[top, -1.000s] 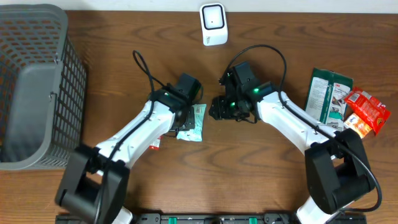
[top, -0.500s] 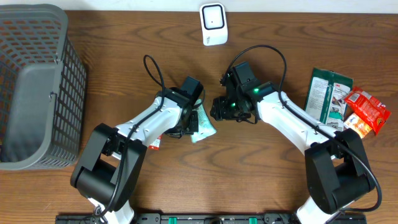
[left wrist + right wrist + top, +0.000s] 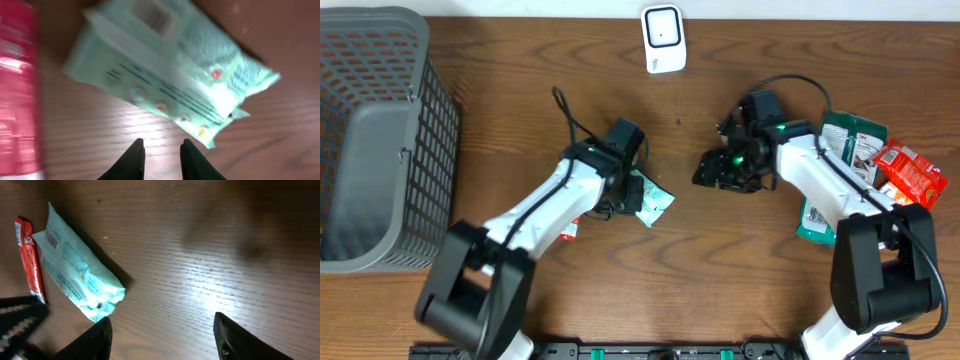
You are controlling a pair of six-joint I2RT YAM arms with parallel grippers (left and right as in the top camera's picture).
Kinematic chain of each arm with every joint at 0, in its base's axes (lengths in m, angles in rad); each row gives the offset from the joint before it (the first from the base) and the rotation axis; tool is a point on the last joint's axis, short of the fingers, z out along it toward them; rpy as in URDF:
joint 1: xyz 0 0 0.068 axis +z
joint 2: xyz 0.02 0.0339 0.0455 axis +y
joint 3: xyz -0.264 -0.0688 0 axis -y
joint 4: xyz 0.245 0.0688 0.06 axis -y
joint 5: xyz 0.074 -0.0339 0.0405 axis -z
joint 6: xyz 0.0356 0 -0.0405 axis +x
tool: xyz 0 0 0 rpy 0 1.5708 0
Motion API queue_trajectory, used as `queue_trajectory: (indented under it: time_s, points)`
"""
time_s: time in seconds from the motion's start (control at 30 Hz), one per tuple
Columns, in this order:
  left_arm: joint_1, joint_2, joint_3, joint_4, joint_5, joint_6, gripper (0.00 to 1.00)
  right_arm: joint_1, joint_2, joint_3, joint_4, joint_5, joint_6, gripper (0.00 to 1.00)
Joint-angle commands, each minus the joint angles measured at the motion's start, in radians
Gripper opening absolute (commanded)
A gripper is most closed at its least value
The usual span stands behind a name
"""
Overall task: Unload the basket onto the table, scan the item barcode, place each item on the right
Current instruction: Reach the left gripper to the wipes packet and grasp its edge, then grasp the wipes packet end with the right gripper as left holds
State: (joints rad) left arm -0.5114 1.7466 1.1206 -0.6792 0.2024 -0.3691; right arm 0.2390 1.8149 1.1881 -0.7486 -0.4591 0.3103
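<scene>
The left gripper (image 3: 162, 142) stands nearly closed, a narrow strip of table (image 3: 260, 145) showing between its two dark fingers (image 3: 135, 160) and nothing held in them. The mint-green pouch (image 3: 170, 75) lies flat just ahead of those fingertips, slanting away up and to the left, its near corner just beyond the right finger. The view is too blurred to tell whether it touches. The barcode (image 3: 152, 15) faces up at the pouch's far end. A red bar (image 3: 17, 90) lies off to this gripper's left, beside the pouch. From overhead, the left gripper (image 3: 632, 192) sits right against the pouch (image 3: 655, 203), with the red bar (image 3: 570, 230) behind it, half under the arm. The right gripper (image 3: 162, 322) is spread wide and empty, bare table between its fingers (image 3: 97, 340). The pouch (image 3: 75, 275) lies well ahead of it and to its left, barcode (image 3: 51, 240) up, and the red bar (image 3: 30, 260) lies just left of the pouch. Overhead, the right gripper (image 3: 712, 172) is apart from the pouch and points towards it. The white scanner (image 3: 662, 38) stands at the far edge of the table, beyond both grippers and roughly between them. A grey basket (image 3: 430, 110) sits well off to the left arm's outer side, and a green pack (image 3: 850, 150) and red pack (image 3: 910, 180) lie on the right arm's outer side.
</scene>
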Motion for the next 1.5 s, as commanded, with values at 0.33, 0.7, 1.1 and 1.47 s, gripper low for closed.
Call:
queue_trajectory:
  time_s: [0.33,0.7,1.1,1.47]
  points:
    - [-0.005,-0.001,-0.024,0.092,-0.072,-0.182,0.26,0.069,0.005,-0.011,0.046,-0.036,-0.175,0.64]
    - [-0.005,0.0,-0.077,0.154,0.033,-0.187,0.26,0.084,0.034,-0.012,0.079,-0.036,-0.174,0.65]
    - [-0.005,0.049,-0.155,0.272,0.011,-0.187,0.26,0.084,0.037,-0.012,0.08,-0.037,-0.196,0.67]
    - [-0.005,0.051,-0.156,0.211,-0.057,-0.187,0.26,0.12,0.071,-0.013,0.098,-0.117,-0.241,0.66]
